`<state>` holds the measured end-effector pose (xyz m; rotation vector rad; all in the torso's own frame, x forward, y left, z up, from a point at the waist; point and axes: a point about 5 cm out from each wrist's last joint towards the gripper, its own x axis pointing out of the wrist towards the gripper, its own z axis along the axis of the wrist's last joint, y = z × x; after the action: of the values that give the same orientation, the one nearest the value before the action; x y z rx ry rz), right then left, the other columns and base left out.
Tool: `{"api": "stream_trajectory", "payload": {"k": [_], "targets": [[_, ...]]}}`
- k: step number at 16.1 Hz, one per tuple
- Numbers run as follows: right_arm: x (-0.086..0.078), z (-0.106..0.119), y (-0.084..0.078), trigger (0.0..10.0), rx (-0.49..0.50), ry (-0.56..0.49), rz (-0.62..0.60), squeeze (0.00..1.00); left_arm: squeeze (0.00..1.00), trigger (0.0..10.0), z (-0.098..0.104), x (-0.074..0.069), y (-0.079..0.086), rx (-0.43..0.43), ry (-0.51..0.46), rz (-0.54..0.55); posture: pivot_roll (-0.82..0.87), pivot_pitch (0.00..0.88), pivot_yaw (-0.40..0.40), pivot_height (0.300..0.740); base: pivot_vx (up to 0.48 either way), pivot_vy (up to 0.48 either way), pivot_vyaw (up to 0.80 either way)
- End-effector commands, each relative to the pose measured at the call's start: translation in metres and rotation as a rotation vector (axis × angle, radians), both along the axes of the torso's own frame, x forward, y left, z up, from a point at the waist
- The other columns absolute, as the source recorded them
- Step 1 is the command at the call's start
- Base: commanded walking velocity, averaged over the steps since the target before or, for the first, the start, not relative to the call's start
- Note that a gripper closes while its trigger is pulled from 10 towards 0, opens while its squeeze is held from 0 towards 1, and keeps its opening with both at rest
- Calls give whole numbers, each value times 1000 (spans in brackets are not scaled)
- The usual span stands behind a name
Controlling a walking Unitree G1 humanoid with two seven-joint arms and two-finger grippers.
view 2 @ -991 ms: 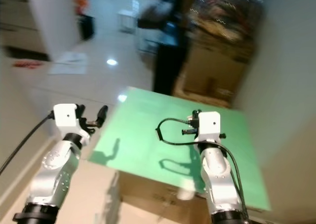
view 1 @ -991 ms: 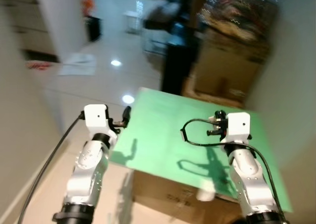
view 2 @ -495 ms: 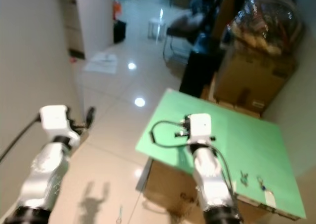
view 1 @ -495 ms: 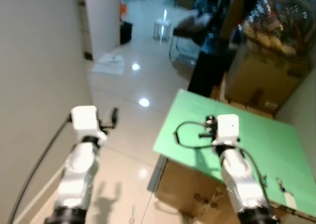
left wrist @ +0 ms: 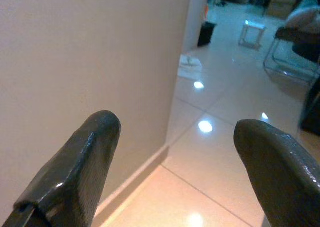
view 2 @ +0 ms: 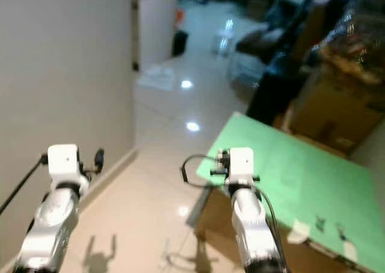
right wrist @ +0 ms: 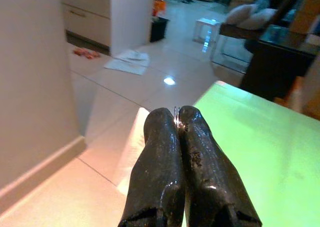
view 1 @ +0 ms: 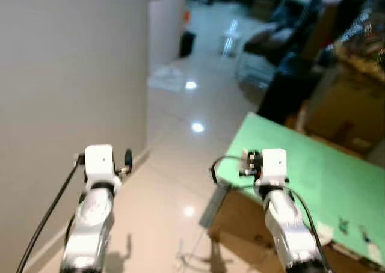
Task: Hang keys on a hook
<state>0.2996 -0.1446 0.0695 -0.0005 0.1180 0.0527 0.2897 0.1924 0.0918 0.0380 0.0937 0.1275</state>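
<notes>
Left pincer [left wrist: 170,162] spread by wall [left wrist: 75,52] | right pincer [right wrist: 179,118] pinching key ring [right wrist: 175,112]

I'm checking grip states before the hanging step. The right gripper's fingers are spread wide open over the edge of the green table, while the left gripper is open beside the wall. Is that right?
Not quite. The right gripper is not spread open: the right wrist view shows its two black fingers pressed together, with a thin metal ring pinched at the tips, over the edge of the green table. The left gripper is open beside the wall.
</notes>
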Motion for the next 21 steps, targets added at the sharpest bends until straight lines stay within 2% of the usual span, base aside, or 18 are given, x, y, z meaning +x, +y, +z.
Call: {"api": "stream_trajectory", "payload": {"k": [1,5,10,16,18,19,21], "targets": [[2,2,-10,0,2,-9,-36,0,0,10000,4,5,-12,-5,-12,-35,30,0,-71,740,0,0,450],[4,0,-6,0,4,-6,-19,0,0,10000,14,8,-20,51,-61,-106,34,0,-67,740,0,0,450],[6,1,-4,0,4,-11,-3,0,0,10000,11,8,-26,41,-58,-142,19,0,-68,740,0,0,453],[6,2,0,0,4,-28,37,0,0,10000,13,7,-29,90,-72,-140,16,0,-71,740,0,-52,452],[6,2,3,0,9,-29,53,0,0,10000,10,3,-35,3,-47,-105,16,0,-72,740,0,0,453],[6,2,3,0,9,-29,55,0,0,10000,11,3,-38,9,-51,-117,19,0,-76,740,0,0,450],[6,1,3,0,-2,-24,76,0,0,10000,12,11,-24,51,-41,-96,22,0,-81,740,0,-240,453]]}}
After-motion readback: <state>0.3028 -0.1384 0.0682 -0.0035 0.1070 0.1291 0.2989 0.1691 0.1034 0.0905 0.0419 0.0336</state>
